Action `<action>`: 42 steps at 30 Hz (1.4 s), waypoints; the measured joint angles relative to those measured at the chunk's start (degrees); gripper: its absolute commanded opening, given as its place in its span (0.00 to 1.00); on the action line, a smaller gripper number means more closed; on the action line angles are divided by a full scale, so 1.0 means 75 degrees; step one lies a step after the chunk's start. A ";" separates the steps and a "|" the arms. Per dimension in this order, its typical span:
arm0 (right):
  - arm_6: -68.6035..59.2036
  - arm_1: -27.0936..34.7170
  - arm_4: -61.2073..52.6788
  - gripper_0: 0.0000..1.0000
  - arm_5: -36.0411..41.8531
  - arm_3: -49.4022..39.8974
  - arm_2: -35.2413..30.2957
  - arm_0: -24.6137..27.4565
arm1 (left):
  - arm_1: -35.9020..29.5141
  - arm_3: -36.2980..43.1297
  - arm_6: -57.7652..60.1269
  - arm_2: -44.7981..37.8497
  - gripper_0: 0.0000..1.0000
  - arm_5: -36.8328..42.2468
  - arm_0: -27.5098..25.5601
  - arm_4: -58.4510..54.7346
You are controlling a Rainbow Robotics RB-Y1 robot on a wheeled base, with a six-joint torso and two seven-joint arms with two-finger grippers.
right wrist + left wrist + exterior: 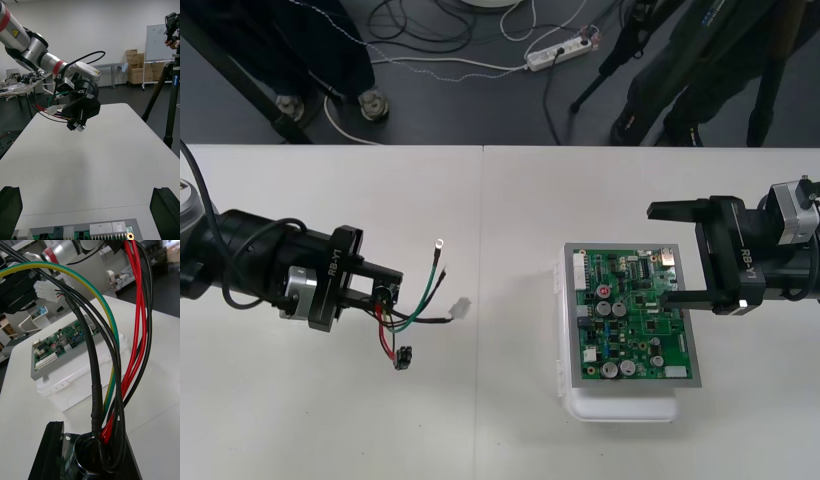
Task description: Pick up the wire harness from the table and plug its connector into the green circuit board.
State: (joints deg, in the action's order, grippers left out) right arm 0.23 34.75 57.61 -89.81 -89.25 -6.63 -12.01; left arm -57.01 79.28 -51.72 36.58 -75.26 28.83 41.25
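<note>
My left gripper (377, 292) is shut on the wire harness (420, 310) and holds it above the table, left of centre. In the left wrist view the round socket (90, 459) sits between the fingers, and red, black and green-yellow wires (112, 363) rise from it. A small black plug (402, 357) dangles on the red wires. A white connector (461, 309) and a ring terminal (440, 242) end the other leads. The green circuit board (632, 318) lies on its white base (620, 408) at the right. My right gripper (678, 254) stands open over the board's right part. From the right wrist I see the left gripper (80, 107) far off over the table.
Bare table lies between the harness and the board (93, 230). The white base (86, 380) juts out past the board (63, 343) on the side near the table's front edge. Cables and a power strip (558, 50) lie on the dark floor beyond the far edge.
</note>
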 measured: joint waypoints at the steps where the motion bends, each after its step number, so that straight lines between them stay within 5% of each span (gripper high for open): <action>1: 0.0000 0.0000 0.0000 1.00 0.0000 0.0000 0.0000 0.0000 | 0.0051 0.0000 0.0176 -0.0069 0.00 -0.0003 -0.0063 0.0000; 11: 0.0000 -0.0003 -0.0072 1.00 0.0000 0.0000 -0.0002 0.0001 | 0.0720 0.0078 0.1150 -0.1120 0.00 -0.0333 -0.0543 0.0644; 22: -0.0002 -0.0007 -0.0290 1.00 0.0000 0.0000 -0.0004 0.0002 | 0.1727 0.0093 0.5353 -0.2329 0.00 -0.1383 -0.0871 0.1656; 42: 0.0000 -0.0008 -0.0388 1.00 0.0000 0.0000 -0.0054 0.0003 | 0.2537 0.0574 0.5920 -0.2372 0.00 -0.1589 -0.0882 0.2287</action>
State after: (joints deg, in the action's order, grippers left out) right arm 0.24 34.68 54.71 -89.81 -89.25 -7.03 -11.99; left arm -37.99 83.59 -7.32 18.79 -87.17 22.22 58.41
